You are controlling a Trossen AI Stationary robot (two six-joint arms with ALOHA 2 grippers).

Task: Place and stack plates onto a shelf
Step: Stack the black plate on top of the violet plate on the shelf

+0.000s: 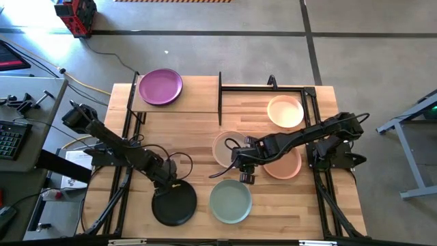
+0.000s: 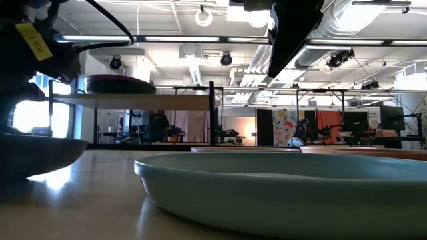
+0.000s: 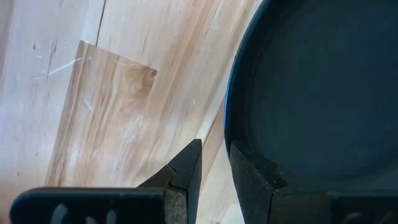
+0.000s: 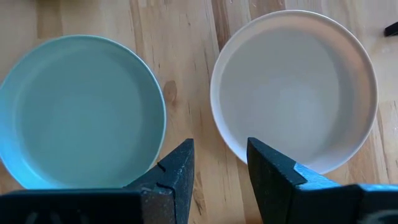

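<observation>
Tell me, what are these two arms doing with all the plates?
They are moving plates onto a shelf. Only the purple plate sits there now. The left gripper straddles the rim of a black plate. The right gripper hangs open between the sage green plate and a beige one.

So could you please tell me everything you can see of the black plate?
The black plate is round and shallow with a low raised rim, matte and dark. It lies flat, right way up, on the table's front edge, left of the green plate and apart from it. The left gripper straddles its rim, one finger inside and one outside on the wood. Nothing lies in it.
</observation>
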